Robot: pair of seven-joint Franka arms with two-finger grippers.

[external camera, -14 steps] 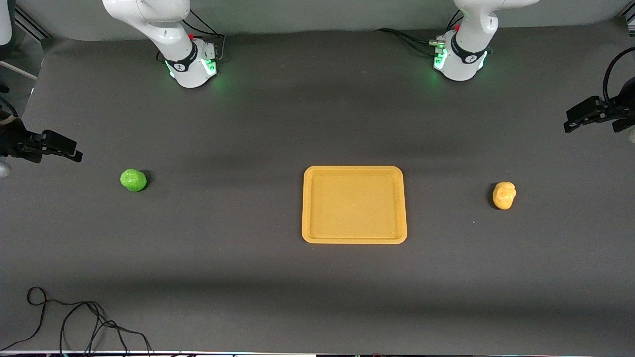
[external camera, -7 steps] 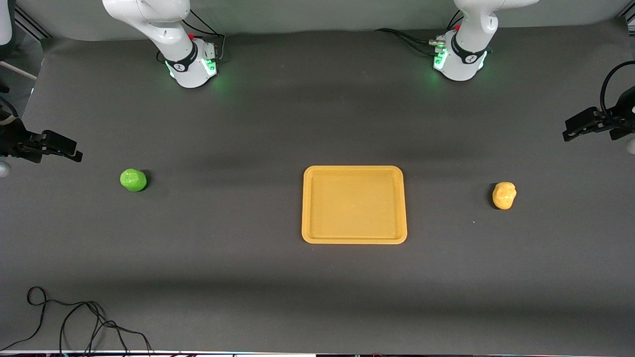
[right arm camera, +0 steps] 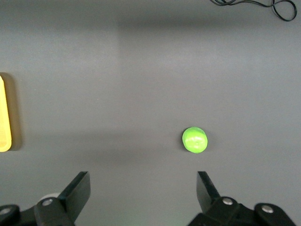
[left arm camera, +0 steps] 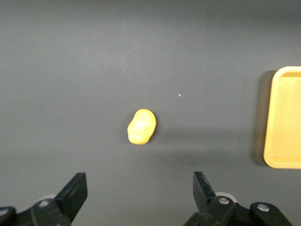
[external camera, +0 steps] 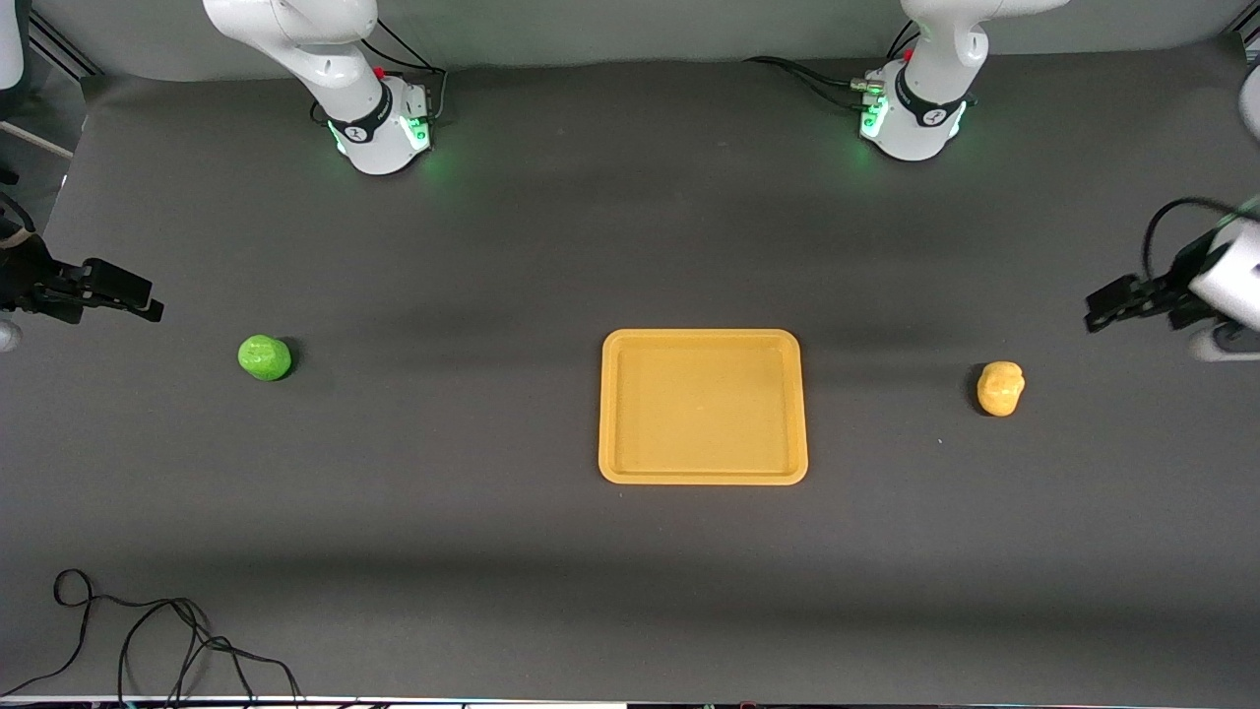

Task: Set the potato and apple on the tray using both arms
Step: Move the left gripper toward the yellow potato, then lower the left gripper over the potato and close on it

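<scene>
The yellow-orange tray [external camera: 630,473] lies flat at the table's middle; its edge shows in the left wrist view [left arm camera: 284,122] and the right wrist view [right arm camera: 4,117]. The potato [external camera: 1000,388] lies on the table toward the left arm's end, also in the left wrist view [left arm camera: 141,126]. The green apple [external camera: 264,356] lies toward the right arm's end, also in the right wrist view [right arm camera: 194,139]. My left gripper [external camera: 1102,310] [left arm camera: 139,188] is open and empty, in the air near the potato. My right gripper [external camera: 148,307] [right arm camera: 143,188] is open and empty, in the air near the apple.
A loose black cable [external camera: 148,640] lies on the table at the edge nearest the front camera, toward the right arm's end; it also shows in the right wrist view [right arm camera: 263,4]. The two arm bases [external camera: 379,128] [external camera: 911,118] stand along the table's farthest edge.
My left gripper has come down and moved in from the table's end toward the potato. My right gripper, the apple, potato and tray have not moved.
</scene>
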